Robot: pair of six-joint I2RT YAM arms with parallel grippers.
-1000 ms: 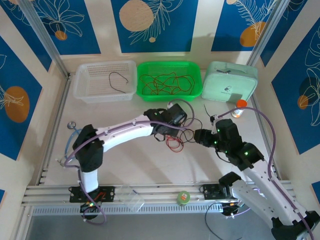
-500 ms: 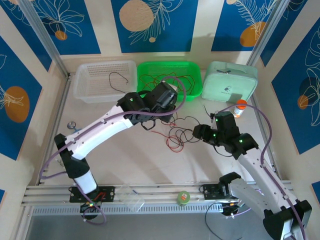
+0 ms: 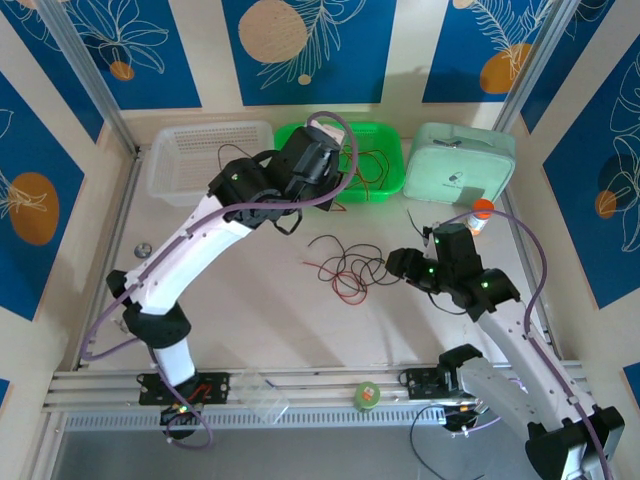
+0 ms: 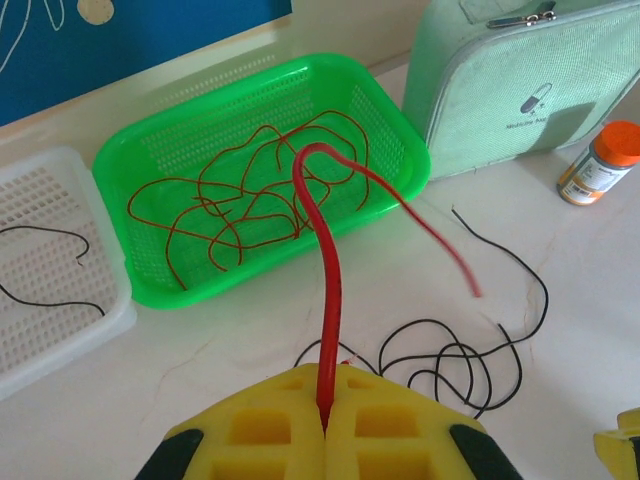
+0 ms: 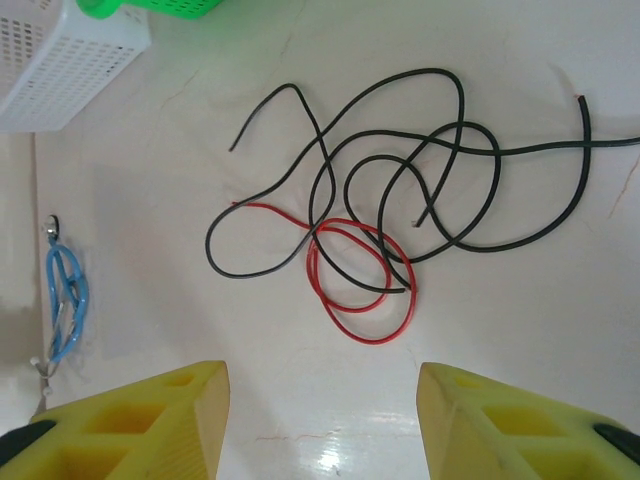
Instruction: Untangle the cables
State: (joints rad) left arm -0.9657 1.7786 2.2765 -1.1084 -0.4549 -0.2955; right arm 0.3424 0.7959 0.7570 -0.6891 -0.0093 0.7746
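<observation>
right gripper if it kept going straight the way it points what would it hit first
The right gripper, jaws open, would likely meet the red cable loop at the near edge of the tangle, black cables just beyond; depth is unclear.

Three containers stand in a row along the far side of the counter (image 3: pixel 250 320): the left basket (image 3: pixel 170 175), the middle basket (image 3: pixel 388 165) and, at the right, the zip case (image 3: pixel 462 165). A lone cable (image 4: pixel 40 230) lies in the left basket, a heap of cables (image 4: pixel 240 195) in the middle one. The bottle (image 3: pixel 479 214) stands just before the case. The tangle of cables (image 3: pixel 345 268) lies on the counter before the middle basket. The left tool (image 4: pixel 325 390) is behind and left of it, with a pinched cable (image 4: pixel 325 270) rising from it. The right tool (image 5: pixel 322 385) is at the tangle's right. The looped tube (image 5: pixel 65 295) lies at the counter's left side.
</observation>
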